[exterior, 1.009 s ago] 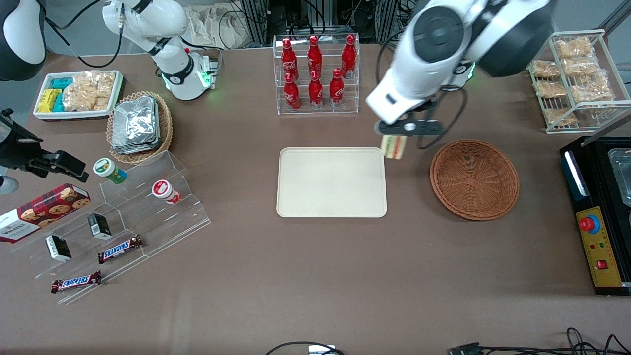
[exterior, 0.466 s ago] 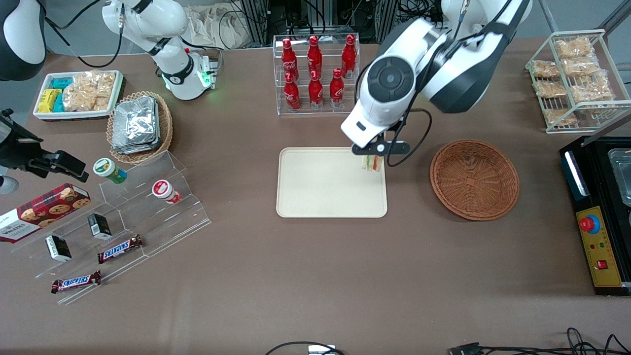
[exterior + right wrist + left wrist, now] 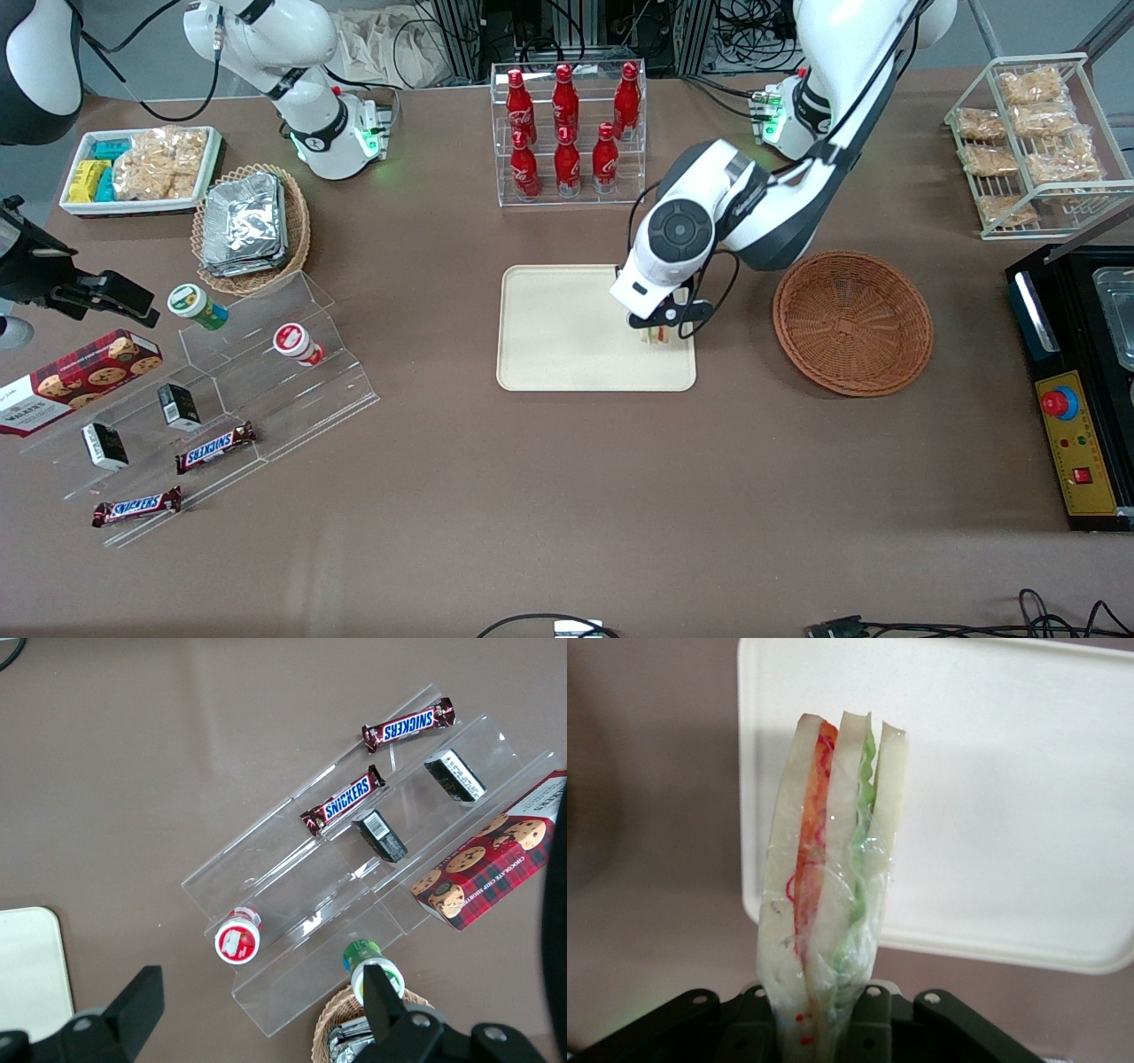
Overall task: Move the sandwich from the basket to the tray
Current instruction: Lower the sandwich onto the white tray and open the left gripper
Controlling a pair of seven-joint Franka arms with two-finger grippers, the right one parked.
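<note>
The sandwich (image 3: 656, 335) is a clear-wrapped wedge of white bread with red-orange and green layers. My left gripper (image 3: 660, 322) is shut on it and holds it over the cream tray (image 3: 558, 328), near the tray edge closest to the basket. In the left wrist view the sandwich (image 3: 833, 877) stands on edge between the black fingers of the gripper (image 3: 824, 1020), with the tray (image 3: 1010, 771) beneath its tip. Whether the sandwich touches the tray I cannot tell. The round reddish-brown basket (image 3: 852, 321) sits beside the tray, toward the working arm's end, with nothing in it.
A clear rack of red bottles (image 3: 567, 133) stands farther from the camera than the tray. A tan basket of foil packets (image 3: 251, 226), a white snack tray (image 3: 137, 168) and an acrylic stepped shelf (image 3: 221, 390) lie toward the parked arm's end. A wire snack rack (image 3: 1032, 142) and a black device (image 3: 1076, 390) stand beside the basket.
The gripper carried the sandwich away from the basket, over the tray's edge, nearer the camera and lower. The basket and tray have not moved.
</note>
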